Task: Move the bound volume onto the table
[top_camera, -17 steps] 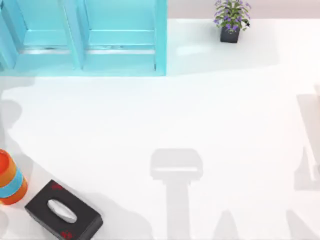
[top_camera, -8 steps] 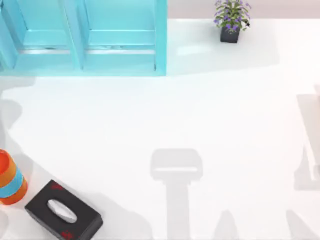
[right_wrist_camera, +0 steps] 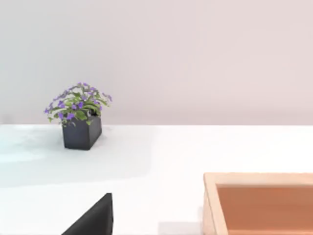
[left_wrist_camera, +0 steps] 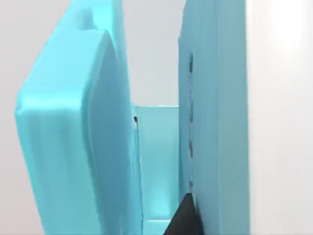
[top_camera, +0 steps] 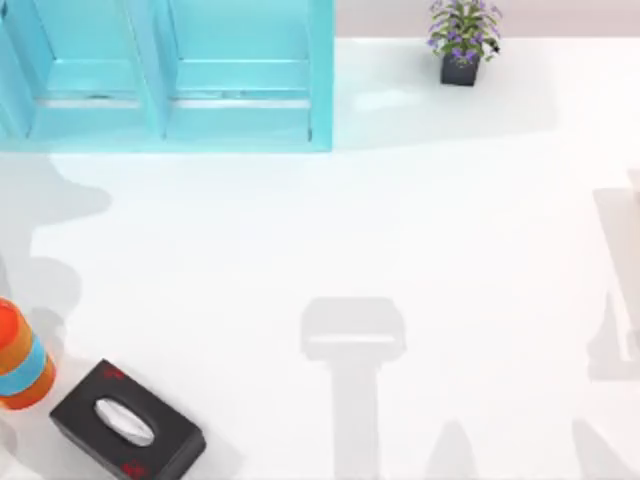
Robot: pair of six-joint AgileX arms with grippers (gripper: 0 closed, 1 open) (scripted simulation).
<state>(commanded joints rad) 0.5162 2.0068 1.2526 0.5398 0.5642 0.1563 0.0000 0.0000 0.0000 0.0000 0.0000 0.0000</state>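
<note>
1. The table (top_camera: 400, 230) is a glossy white top. A turquoise shelf (top_camera: 170, 80) stands at its far left, cut off by the top view's upper and left edges.
2. Where the book lies cannot be told. The left wrist view looks close along turquoise surfaces, a thick rounded slab (left_wrist_camera: 73, 147) on one side and a flat panel (left_wrist_camera: 210, 122) on the other, with a narrow gap between them. Which of these, if any, is the book rather than the shelf is not clear.
3. The left gripper (left_wrist_camera: 183, 220) appears as a dark wedge at that view's edge, just beside the flat panel. Whether it is open or closed cannot be told.
4. The right gripper (right_wrist_camera: 93, 218) appears as a dark wedge cut off by the right wrist view's edge, above the white top. Its state cannot be told either.
5. A plant (top_camera: 461, 45) with purple flowers in a dark pot stands at the far edge of the table, to the right of the shelf and apart from it.
6. A wooden box (right_wrist_camera: 259, 200) is in the right wrist view, cut off at two edges, its inside mostly hidden.
7. A black tissue box (top_camera: 127, 420) lies at the near left, turned at an angle. Just beside it stands an orange can (top_camera: 20, 355) with a blue band, cut by the left edge.
8. Grey shadows lie across the table at the left, centre and right.
</note>
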